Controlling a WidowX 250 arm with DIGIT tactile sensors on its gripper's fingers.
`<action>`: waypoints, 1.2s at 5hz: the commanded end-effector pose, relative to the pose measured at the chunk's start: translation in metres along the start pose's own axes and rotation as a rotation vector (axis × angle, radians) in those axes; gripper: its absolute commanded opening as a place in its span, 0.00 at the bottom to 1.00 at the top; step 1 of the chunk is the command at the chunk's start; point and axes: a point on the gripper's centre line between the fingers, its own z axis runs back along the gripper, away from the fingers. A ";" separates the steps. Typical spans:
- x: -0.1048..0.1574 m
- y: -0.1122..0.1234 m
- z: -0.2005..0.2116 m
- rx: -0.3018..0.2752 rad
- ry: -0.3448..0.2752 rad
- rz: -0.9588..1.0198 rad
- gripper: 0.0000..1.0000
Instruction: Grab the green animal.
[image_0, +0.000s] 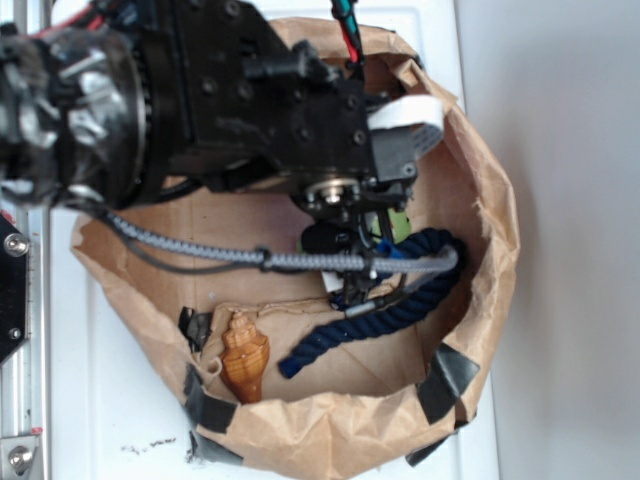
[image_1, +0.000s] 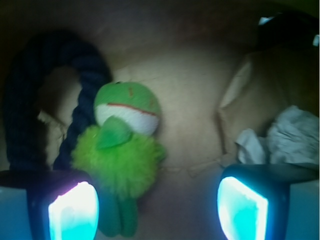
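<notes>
The green animal (image_1: 122, 157) lies on the brown paper floor of the bag, in front of the gripper (image_1: 157, 205) and toward the side of the finger at the left of the wrist view, so it is not centred between the two fingers. Its fuzzy body is close to that fingertip (image_1: 72, 207), and its legs reach down beside it, but I see no contact with either pad. The gripper is spread wide and holds nothing; the other fingertip (image_1: 242, 207) is well apart from the toy, with bare paper between them. The dark blue rope (image_1: 30, 100) curves just beside the toy, on the far side of it from the middle of the gripper, and it seems to touch the toy's head and body. Beyond the opposite finger there is a whitish crumpled lump (image_1: 287, 135). In the exterior view the arm hangs over the paper bag (image_0: 490, 200), only a small green spot (image_0: 398, 224) shows under the wrist, and an orange-brown seashell (image_0: 244, 356) lies far from the gripper. In my judgement the approach is mostly done, but the grasp itself is not yet done: the gripper must shift a little toward the toy, go lower and close, without catching the rope
</notes>
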 end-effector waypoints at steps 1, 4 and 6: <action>-0.008 0.012 0.024 -0.096 -0.182 -0.241 1.00; -0.008 0.012 0.024 -0.096 -0.182 -0.241 1.00; -0.004 -0.008 0.010 -0.108 -0.221 -0.336 1.00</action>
